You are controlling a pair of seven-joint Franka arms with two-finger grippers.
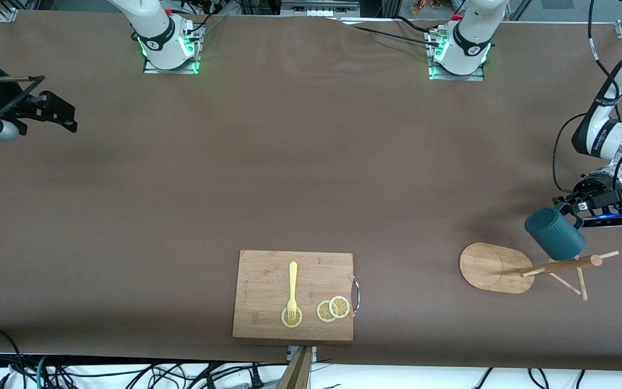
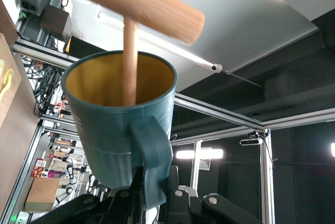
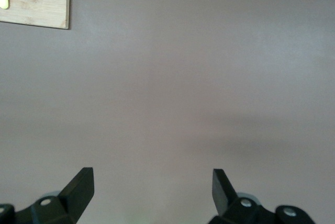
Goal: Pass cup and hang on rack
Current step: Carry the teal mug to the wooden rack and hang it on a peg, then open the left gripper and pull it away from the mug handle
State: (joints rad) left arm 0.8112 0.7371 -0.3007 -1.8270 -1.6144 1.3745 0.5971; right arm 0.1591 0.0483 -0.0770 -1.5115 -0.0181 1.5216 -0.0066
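Brown table (image 1: 311,162) bare around right gripper (image 3: 152,190), waiting with fingers spread wide and empty at right arm's end; wooden cutting board (image 1: 268,286) with yellow fork (image 1: 292,289) near front camera; light wooden rack (image 1: 497,267) at left arm's end; teal cup (image 1: 553,233), rigid, probably light and breakable, pinched by handle in closed left gripper (image 1: 581,208), over rack pegs.

arms: 2, white w/ blk joints | bases: green LEDs | grippers: blk
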